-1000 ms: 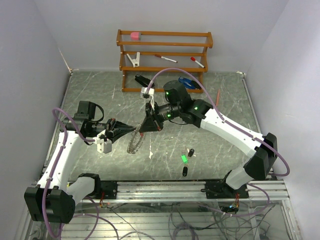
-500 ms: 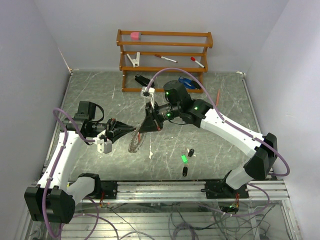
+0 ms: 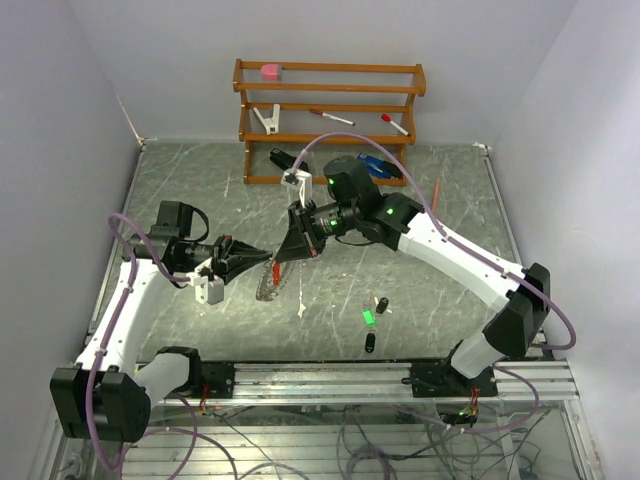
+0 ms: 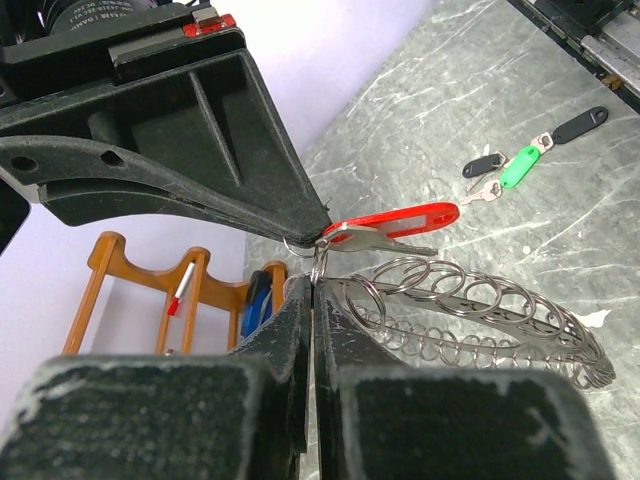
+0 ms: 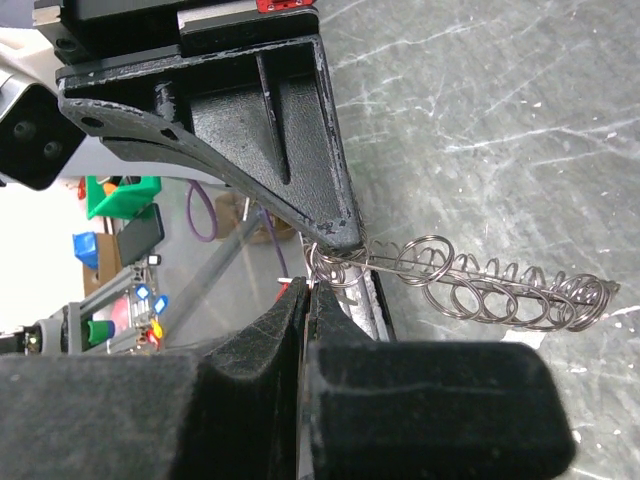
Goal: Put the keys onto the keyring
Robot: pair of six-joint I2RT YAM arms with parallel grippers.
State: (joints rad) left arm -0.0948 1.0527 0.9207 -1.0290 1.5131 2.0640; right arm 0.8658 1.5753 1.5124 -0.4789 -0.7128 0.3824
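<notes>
The keyring [image 3: 268,287], a silvery ring with a beaded rim, hangs between the two arms; it also shows in the left wrist view [image 4: 480,310] and the right wrist view [image 5: 500,290]. My left gripper [image 3: 262,257] is shut on its edge [image 4: 313,290]. My right gripper [image 3: 282,256] meets it tip to tip and is shut at the keyring's edge, where the red key [image 4: 395,218] hangs. In the right wrist view my right gripper [image 5: 305,290] is shut. The green key [image 3: 368,318] and two black keys [image 3: 381,304] [image 3: 369,344] lie on the table at the front right.
A wooden rack [image 3: 330,100] stands at the back wall with a pink block [image 3: 270,71], a white clip [image 3: 268,120] and two red-capped markers [image 3: 330,117] [image 3: 394,123]. A blue object [image 3: 375,168] lies before it, and an orange stick [image 3: 436,195] to the right.
My right gripper has shifted a little left and up, and its wrist has turned. The keyring has swung slightly with it. My left arm has barely moved.
</notes>
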